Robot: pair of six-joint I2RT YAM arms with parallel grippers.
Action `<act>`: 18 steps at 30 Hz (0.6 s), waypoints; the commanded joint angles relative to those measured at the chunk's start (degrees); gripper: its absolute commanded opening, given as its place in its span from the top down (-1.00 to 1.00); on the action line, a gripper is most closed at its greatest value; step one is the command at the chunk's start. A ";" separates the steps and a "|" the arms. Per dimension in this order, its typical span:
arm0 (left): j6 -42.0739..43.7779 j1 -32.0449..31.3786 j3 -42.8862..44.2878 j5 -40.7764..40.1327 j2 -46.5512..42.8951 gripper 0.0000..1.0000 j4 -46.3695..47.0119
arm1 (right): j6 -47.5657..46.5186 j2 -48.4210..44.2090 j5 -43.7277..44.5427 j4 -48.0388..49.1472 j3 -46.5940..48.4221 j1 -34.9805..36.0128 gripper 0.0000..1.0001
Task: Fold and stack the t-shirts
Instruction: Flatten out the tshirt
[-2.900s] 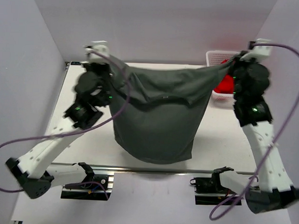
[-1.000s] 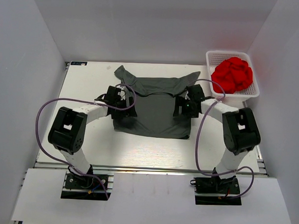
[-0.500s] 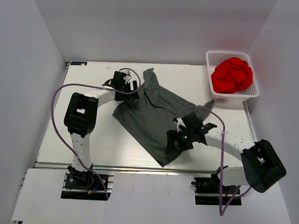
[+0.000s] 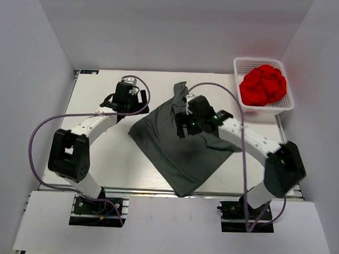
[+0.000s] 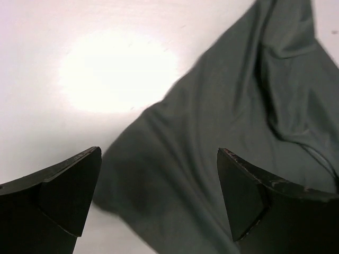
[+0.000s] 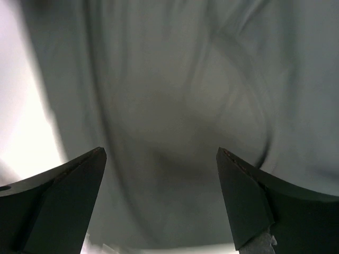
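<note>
Right gripper (image 6: 159, 153) agape above t-shirt (image 4: 179, 155); left gripper (image 5: 159, 156) agape beside.

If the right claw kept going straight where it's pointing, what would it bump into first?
Most likely the dark grey t-shirt: its cloth fills the view ahead of the open right claw. How close the claw is to the cloth, I can't tell.

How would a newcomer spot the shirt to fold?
Start at the white table. The shirt lies spread and skewed at its middle. It is dark grey and flat, unlike the red heap bunched in the white basket at the far right corner.
</note>
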 commanded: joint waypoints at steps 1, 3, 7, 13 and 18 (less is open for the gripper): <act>-4.86 0.33 -6.12 -8.83 -5.14 -1.00 -4.89 | -2.84 9.90 11.39 1.79 10.95 -0.43 -0.81; -6.35 0.33 -7.80 -10.77 -5.85 -1.00 -6.57 | -3.72 15.26 12.80 1.96 16.51 -0.52 -0.81; -9.43 0.86 -9.47 -14.28 -4.37 -1.00 -8.51 | -4.60 25.21 14.12 0.30 27.43 -1.31 -0.77; -11.54 2.71 -10.88 -12.02 -1.29 -0.80 -5.88 | -5.22 37.97 15.27 -2.26 42.20 -1.66 -0.67; -11.54 2.71 -12.46 -10.16 0.91 -0.45 -5.26 | -5.22 43.67 15.71 -2.08 48.09 -2.28 -0.61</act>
